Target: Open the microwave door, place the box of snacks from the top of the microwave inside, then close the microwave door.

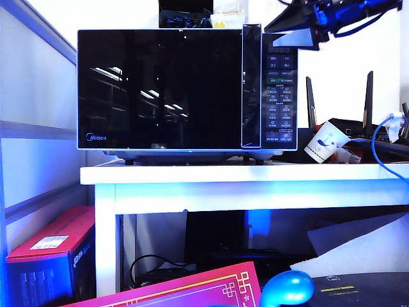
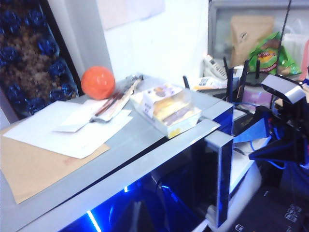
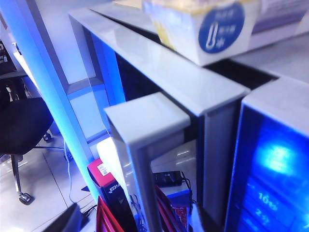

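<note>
The black-fronted microwave (image 1: pixel 279 96) stands on a white table (image 1: pixel 243 174). Its glossy door (image 1: pixel 160 89) lies against the front, and I cannot tell whether it is cracked open. The vertical handle strip (image 1: pixel 251 83) (image 2: pixel 219 179) (image 3: pixel 145 145) stands off the door. The pale box of snacks (image 2: pixel 169 108) (image 3: pixel 207 26) (image 1: pixel 227 19) rests on the microwave's top near the handle corner. My right gripper (image 1: pixel 271 36) (image 2: pixel 263 145) hovers open beside the top of the handle, holding nothing. Two dark fingertips show in the right wrist view. My left gripper's fingertips are just in view.
An orange ball (image 2: pixel 98 82), loose papers (image 2: pixel 67 128) and a dark tray of blue items (image 2: pixel 29 63) share the microwave's top. Right of the microwave are a paper cup (image 1: pixel 324 142), router antennas (image 1: pixel 369 96) and a blue cable (image 1: pixel 383 141). A red carton (image 1: pixel 54 246) sits beside the table.
</note>
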